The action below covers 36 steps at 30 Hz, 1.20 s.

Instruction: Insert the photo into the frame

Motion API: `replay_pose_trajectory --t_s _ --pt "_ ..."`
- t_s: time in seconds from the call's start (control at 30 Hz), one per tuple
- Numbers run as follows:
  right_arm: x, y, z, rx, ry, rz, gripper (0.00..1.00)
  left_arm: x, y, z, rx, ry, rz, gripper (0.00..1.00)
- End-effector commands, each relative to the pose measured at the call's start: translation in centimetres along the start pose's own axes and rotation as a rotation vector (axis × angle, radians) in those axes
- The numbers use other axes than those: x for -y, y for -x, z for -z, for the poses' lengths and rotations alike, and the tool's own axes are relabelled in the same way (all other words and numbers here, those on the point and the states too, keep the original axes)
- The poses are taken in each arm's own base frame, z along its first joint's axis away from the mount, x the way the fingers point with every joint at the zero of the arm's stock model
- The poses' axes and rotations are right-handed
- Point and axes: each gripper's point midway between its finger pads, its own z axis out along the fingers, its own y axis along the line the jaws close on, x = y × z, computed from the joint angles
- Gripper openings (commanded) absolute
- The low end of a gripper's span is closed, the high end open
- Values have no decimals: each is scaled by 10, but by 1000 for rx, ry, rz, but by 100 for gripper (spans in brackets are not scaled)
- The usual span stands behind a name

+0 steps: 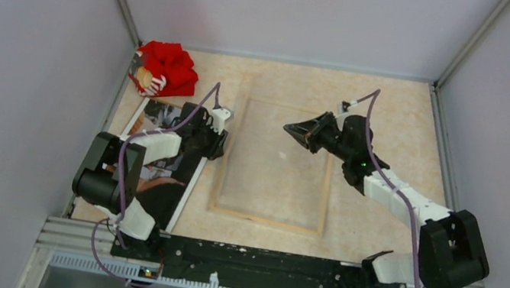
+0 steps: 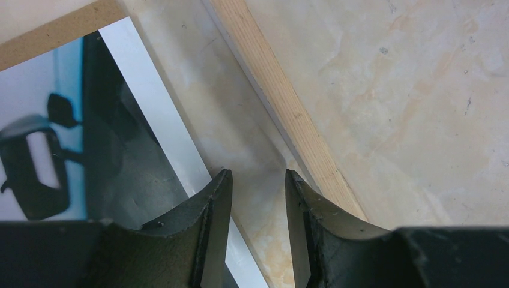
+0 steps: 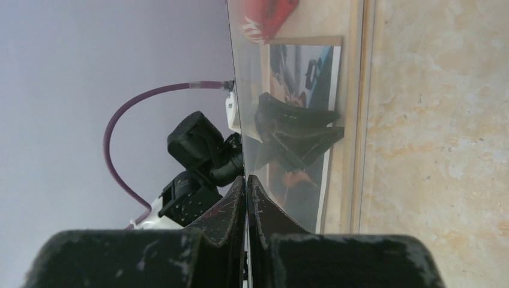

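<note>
**Top view.** One frame (image 1: 266, 222) lies flat on the table (image 1: 395, 120), wood side up. One photo (image 1: 168, 184) lies just left of the frame, picture side up and partly under the left arm. One red cloth bundle (image 1: 170, 67) sits beyond the frame's far left corner. There are two pincers. The left pincer (image 1: 215, 141) is by the frame's left rail, and the right pincer (image 1: 293, 130) is over the frame's interior.

**Left wrist.** The left pincer (image 2: 258, 180) is released, its fingers spread above bare table between the frame's rail (image 2: 282, 102) and the photo's white border (image 2: 150, 114). One brown backing board (image 2: 54, 33) shows beyond the photo.

**Right wrist.** The right pincer (image 3: 246, 180) is clenched on the edge of one clear pane (image 3: 282, 24). The photo (image 3: 306, 72) is visible through it.
</note>
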Motion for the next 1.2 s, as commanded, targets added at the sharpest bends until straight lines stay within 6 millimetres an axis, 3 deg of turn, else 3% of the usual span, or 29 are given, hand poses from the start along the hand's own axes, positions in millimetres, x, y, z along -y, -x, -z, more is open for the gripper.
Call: replay_pose_trajectory --t_s 0.0,0.37,0.47,0.63,0.87,1.17 --pt "0 -4 -6 0 6 17 0 5 -9 0 -32 -24 -9 44" --pt "33 -4 6 40 -106 20 0 6 -8 0 -35 -28 -9 42" --pt "46 -6 3 37 -136 0 0 6 -10 -1 -40 -29 -8 42" --pt "50 -4 -2 59 -154 -20 0 6 -13 -2 -49 -31 -5 42" --pt "51 11 -4 145 -180 -64 0 9 -13 -2 -56 -48 10 41" --pt "20 31 -9 141 -77 -129 0 10 -16 -1 -58 -48 9 40"
